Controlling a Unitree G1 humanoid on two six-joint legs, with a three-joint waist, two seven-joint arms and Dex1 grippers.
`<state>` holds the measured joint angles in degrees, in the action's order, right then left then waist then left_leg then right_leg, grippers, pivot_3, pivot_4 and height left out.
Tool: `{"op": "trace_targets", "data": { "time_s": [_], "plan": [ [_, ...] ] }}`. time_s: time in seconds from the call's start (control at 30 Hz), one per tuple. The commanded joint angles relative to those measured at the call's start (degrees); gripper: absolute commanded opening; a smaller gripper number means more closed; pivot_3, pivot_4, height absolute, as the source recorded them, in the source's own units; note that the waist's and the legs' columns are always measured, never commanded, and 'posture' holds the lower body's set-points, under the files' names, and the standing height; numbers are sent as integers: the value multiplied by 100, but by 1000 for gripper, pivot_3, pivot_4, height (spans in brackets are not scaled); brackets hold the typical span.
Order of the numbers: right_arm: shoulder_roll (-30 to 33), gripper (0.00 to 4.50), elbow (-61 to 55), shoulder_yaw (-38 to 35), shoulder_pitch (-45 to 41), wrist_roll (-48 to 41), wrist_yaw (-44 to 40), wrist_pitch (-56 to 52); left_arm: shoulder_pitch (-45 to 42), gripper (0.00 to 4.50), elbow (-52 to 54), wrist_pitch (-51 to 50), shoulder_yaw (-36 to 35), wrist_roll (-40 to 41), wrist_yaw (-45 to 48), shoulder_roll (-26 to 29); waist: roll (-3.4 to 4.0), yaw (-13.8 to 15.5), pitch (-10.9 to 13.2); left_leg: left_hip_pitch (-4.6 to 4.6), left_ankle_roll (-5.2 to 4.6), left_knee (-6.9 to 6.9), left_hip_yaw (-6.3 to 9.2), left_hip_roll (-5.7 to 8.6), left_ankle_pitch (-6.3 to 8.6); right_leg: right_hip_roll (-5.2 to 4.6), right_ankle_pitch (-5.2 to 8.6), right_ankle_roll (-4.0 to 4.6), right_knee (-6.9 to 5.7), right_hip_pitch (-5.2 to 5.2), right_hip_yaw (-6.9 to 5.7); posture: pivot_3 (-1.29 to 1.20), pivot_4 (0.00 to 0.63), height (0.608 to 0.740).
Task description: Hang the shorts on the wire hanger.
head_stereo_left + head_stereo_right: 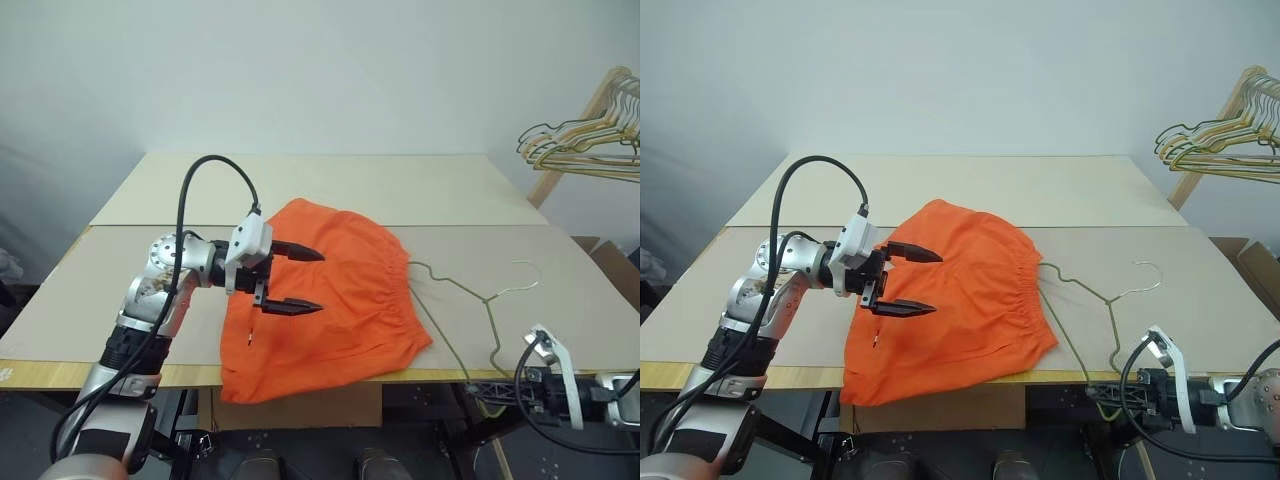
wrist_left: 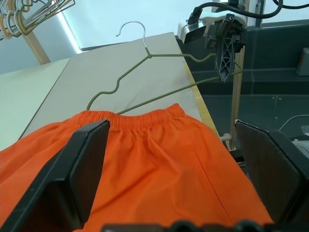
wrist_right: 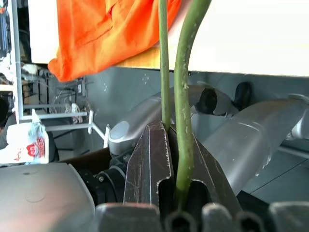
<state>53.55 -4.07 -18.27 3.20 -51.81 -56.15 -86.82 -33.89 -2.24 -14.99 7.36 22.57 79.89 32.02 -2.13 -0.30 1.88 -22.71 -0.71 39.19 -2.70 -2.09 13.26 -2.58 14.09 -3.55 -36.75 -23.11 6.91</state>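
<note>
The bright orange shorts point(image 1: 340, 290) lie flat on the table point(image 1: 300, 185), their gathered waistband facing right and one leg drooping over the front edge. My left gripper point(image 1: 321, 282) hovers just above their left part, open, with nothing between its black fingers. To the right of the waistband lies the thin olive-grey wire hanger point(image 2: 169, 54), with its hook toward the far right. Its near corner juts past the table's front edge. There my right gripper point(image 1: 478, 386) sits below the edge, shut on the wire, which the right wrist view shows pinched between the fingers point(image 3: 149, 150).
A wooden rack with a cluster of gold and dark wire hangers point(image 1: 585, 145) stands at the back right. A cardboard box point(image 1: 612, 262) sits beyond the table's right side. Bare tabletop stretches behind and to the left of the shorts.
</note>
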Motion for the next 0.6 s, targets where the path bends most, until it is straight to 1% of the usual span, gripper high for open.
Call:
{"op": "trace_targets", "data": {
  "time_s": [0.03,0.17,0.23,0.37,0.47,0.6],
  "plan": [
    [63,0,-36,378,-249,32,49,-12,-203,4478,57,81,-63,44,-4,49,-1,-1,0,1,0,0,0,0,0,0,0,0,0,0,0,111,0,740],
    [140,0,139,1075,-555,407,231,81,-222,4478,51,95,-43,16,-15,50,-1,0,1,2,0,0,0,-2,0,2,0,2,0,-2,0,111,0,740],
    [125,0,214,1204,-685,482,269,82,-224,4478,50,98,-42,11,-13,61,-1,9,1,-2,0,0,0,-1,0,2,0,2,0,-5,1,120,0,740],
    [210,0,253,930,-723,226,-85,127,-225,4478,54,110,-40,-13,-9,94,-2,54,1,-5,0,0,1,-1,0,2,0,2,3,-5,0,125,0,740],
    [340,0,257,900,-606,178,-301,227,-238,4478,42,124,-37,-32,-14,108,-3,102,2,-9,0,0,1,-1,0,2,0,1,3,-8,-1,127,0,740],
    [232,0,720,768,-712,327,-176,324,-242,4478,50,130,-20,-36,-32,104,-5,111,4,-9,0,0,1,-1,0,1,0,2,5,-7,-2,128,0,740]
  ]
}}
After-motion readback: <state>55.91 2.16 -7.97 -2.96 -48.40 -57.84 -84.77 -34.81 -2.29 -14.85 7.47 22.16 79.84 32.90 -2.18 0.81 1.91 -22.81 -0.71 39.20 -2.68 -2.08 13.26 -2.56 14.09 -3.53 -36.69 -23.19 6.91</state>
